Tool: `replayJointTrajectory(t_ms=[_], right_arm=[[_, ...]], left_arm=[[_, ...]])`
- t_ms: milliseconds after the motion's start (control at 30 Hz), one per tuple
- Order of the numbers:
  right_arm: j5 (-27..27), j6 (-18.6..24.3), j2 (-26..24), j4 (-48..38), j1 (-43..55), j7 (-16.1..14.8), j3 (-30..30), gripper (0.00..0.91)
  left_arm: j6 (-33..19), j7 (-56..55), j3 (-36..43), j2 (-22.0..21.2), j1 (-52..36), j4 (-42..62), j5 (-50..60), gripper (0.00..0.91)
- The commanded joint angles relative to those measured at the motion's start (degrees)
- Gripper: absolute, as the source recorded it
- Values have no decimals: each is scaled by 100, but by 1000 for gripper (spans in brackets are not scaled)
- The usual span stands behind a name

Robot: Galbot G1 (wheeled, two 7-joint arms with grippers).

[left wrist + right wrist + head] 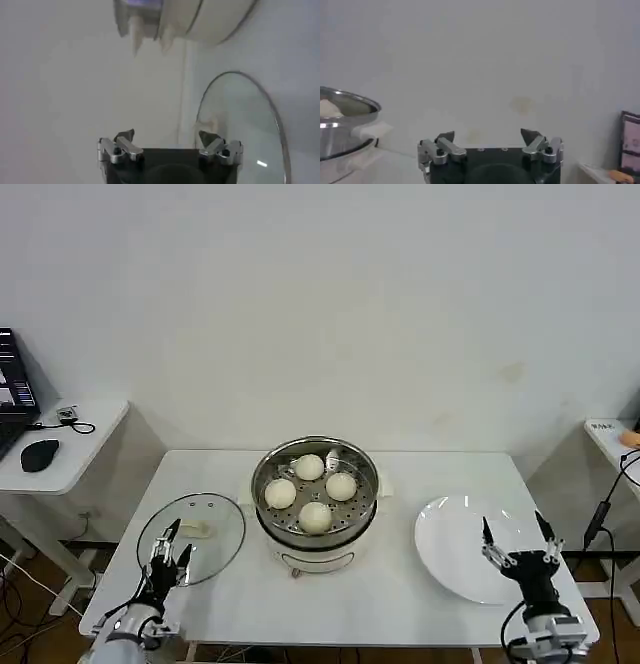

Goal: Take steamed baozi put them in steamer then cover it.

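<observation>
a white table (230, 584) carries a flat white plate (455, 554) on the robot's right, well apart from the steamer (315, 502) at the centre. a side desk (70, 449) with a mouse (40, 454) stands off to the left. four steamed baozi (315, 517) sit on the perforated tray inside the steamer, which is uncovered. the cover (200, 534) lies flat on the table just beside the steamer on the left. the left gripper (170, 556) hovers over the cover's near edge, fingers spread apart. the right gripper (520, 546) hangs over the plate's near side, fingers spread too, holding nothing.
</observation>
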Motion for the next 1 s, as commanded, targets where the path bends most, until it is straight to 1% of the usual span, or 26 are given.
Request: replayJointTrajectory(t_ms=[33, 600, 900, 933, 967, 1000], right_arm=[[1, 60, 97, 55, -168, -16, 162, 907], [-70, 124, 136, -33, -195, -68, 250, 907], [-96, 176, 190, -83, -210, -62, 218, 907], [-98, 180, 193, -85, -210, -61, 216, 907], [-110, 190, 200, -91, -211, -61, 211, 907], [-126, 196, 201, -98, -211, -63, 208, 907]], left_arm=[[-8, -33, 282, 7, -829, 803, 279, 907], [9, -88, 494, 18, -1658, 1876, 354, 907], [24, -52, 510, 19, -1797, 1880, 332, 907], [24, -46, 519, 15, -1796, 1877, 325, 836], [22, -37, 532, 11, -1793, 1871, 328, 695], [22, -27, 543, 9, -1786, 1866, 328, 433]])
